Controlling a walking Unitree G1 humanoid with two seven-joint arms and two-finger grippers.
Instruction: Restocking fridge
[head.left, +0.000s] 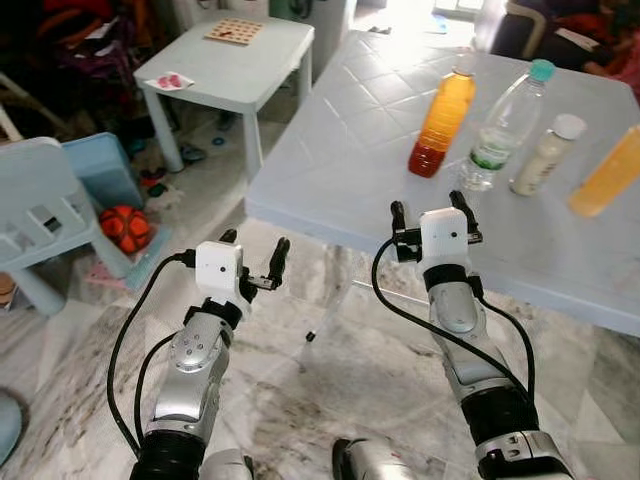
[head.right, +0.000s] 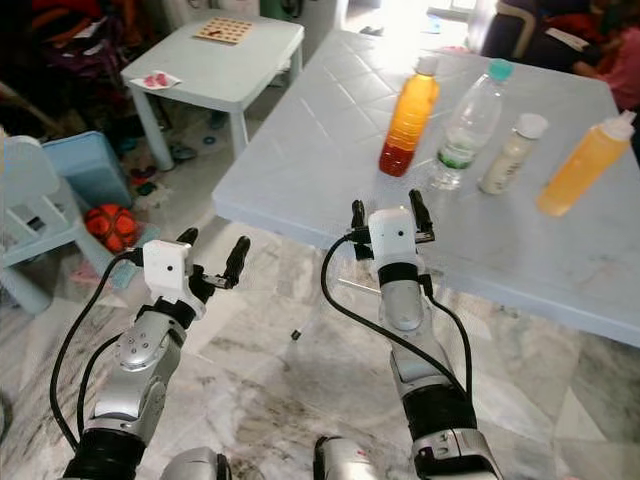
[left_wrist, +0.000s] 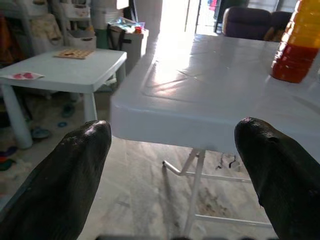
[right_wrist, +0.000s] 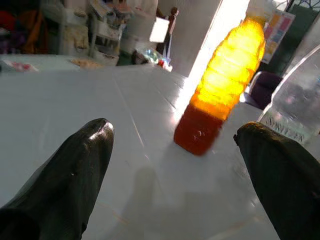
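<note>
Several bottles stand on the pale blue table (head.left: 330, 150): an orange-and-red drink bottle (head.left: 441, 118), a clear water bottle (head.left: 505, 125) with a teal cap, a small cream bottle (head.left: 546, 154) and an orange juice bottle (head.left: 606, 174) at the right. My right gripper (head.left: 430, 213) is open over the table's near part, a little short of the orange-and-red bottle (right_wrist: 220, 95) and the water bottle (right_wrist: 295, 105). My left gripper (head.left: 252, 258) is open, held off the table's near left edge above the floor, with the table edge (left_wrist: 200, 125) ahead of it.
A small pale table (head.left: 232, 62) with a game board (head.left: 234, 31) stands at the back left. A light blue child's chair (head.left: 35, 215) and a red ball (head.left: 124, 226) sit at the left. Marble floor (head.left: 300, 390) lies below. The big table's folding legs (left_wrist: 196, 185) are under its edge.
</note>
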